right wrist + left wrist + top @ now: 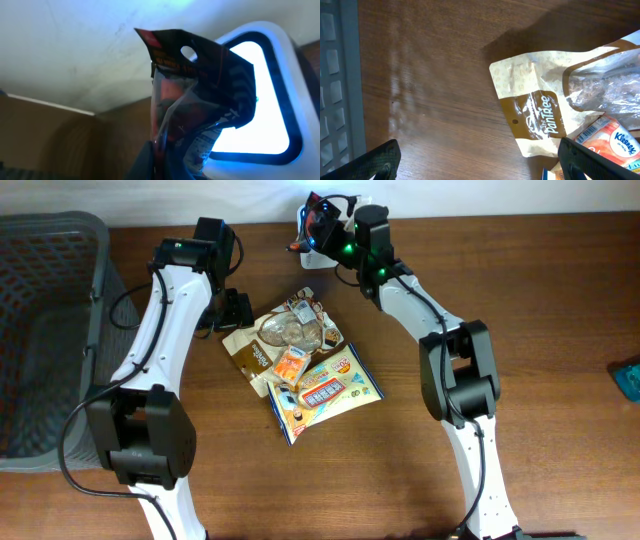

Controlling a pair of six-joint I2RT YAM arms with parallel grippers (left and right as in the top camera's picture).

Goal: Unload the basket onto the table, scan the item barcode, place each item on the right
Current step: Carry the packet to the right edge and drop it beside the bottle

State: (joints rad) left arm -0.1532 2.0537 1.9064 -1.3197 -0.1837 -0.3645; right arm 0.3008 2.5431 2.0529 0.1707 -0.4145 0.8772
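The right gripper is closed on the lower part of a dark packet and holds it up just in front of the scanner, which stands at the far edge of the table. The packet is a thin pouch of black and red film, with a flat sealed top and a round hang hole. It wrinkles and leans to one side, so I judge it to be light and soft, with little stiffness. The film looks glossy and is probably slippery. The safest hold seems to be on a sealed edge, away from the printed code. A pale patch low on the pouch may be that code, but it is too blurred to be sure. The scanner has a white rounded frame and a dark rim around a window that glows white and blue.

The left gripper is wide open and holds nothing. It hangs left of the scanner and nearer to me, beside a tan bag of matte paper with a clear crinkled window. This bag belongs to a pile of packets lying in front of the scanner.
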